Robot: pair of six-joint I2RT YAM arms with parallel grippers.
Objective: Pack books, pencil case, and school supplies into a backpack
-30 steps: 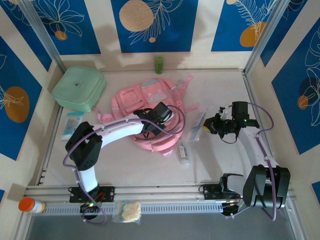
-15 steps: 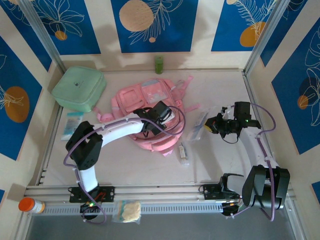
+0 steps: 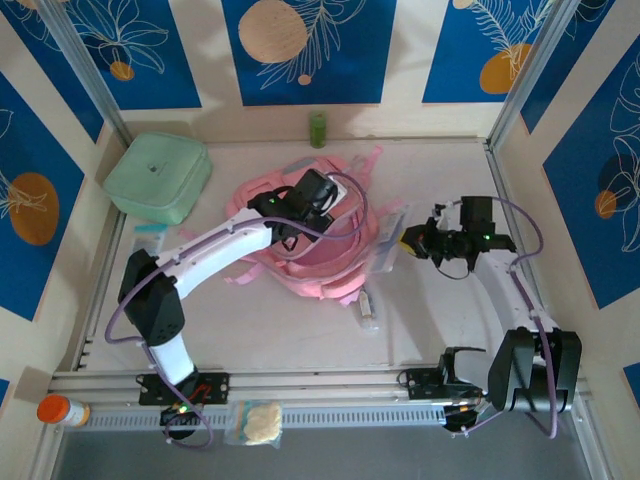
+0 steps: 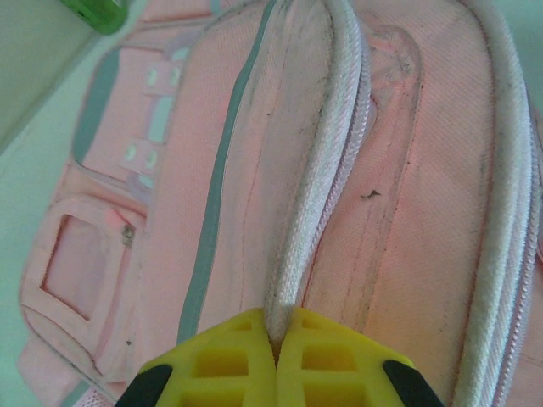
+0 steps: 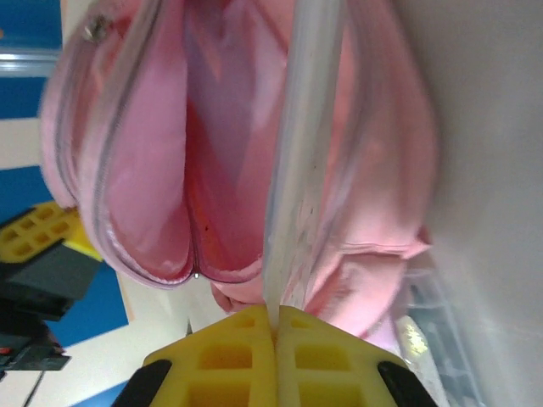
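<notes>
Pinching a raised seam of the one pink backpack [image 3: 305,275], the left gripper [image 4: 276,332] is closed tight. The right gripper [image 5: 273,320] is clamped on one flat packet [image 3: 386,250] at the backpack's open mouth. One clear-grey piece [image 3: 368,310] lies on the desk [image 3: 450,170] nearby.

pink backpack [image 4: 424,220], left pincer [image 4: 277,332] gripping its edge

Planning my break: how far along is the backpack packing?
Done: backpack gapes open, nothing seen inside. In hand: left gripper pinches its piped edge; right gripper holds the packet at the opening. Left: packet to go in, clear piece on the table.
</notes>
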